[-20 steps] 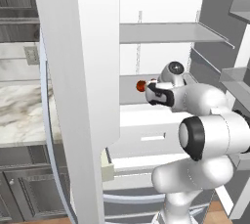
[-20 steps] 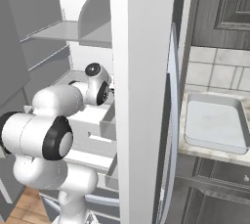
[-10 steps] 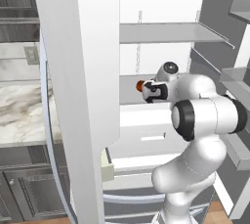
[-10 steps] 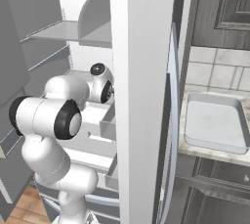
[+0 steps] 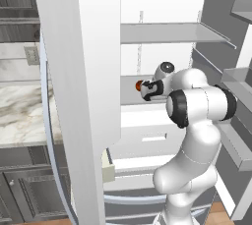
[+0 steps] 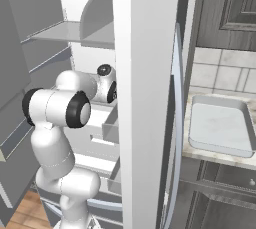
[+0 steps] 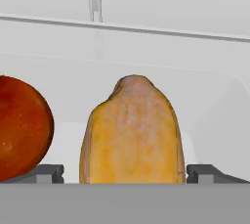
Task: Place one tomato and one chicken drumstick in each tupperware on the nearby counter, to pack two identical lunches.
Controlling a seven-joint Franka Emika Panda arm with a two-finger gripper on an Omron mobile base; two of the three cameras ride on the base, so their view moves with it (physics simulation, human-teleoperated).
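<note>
Grasp of the chicken drumstick [image 7: 132,132] is the step in hand, and the approach looks nearly complete. In the hand view the drumstick stands centred between the two dark fingertips [image 7: 46,173], which sit spread wide to either side of it and do not yet touch it; the claw is apart, with nothing held. A tomato [image 7: 22,127] lies just beside the drumstick on one side, close to one fingertip, both resting on a white fridge shelf [image 7: 205,105]. From the left base view the gripper [image 5: 146,90] reaches deep into the open fridge [image 5: 162,32] at mid-shelf height, with the tomato a small red spot at its tip. To do this well, the hand probably needs to go a little further in, so the pads meet the thick middle of the meat, and it should close slowly to avoid nudging the tomato. The counter [image 5: 19,116] lies right of the fridge door, and a grey tray-like tupperware [image 6: 220,130] sits on the counter in the right base view.
</note>
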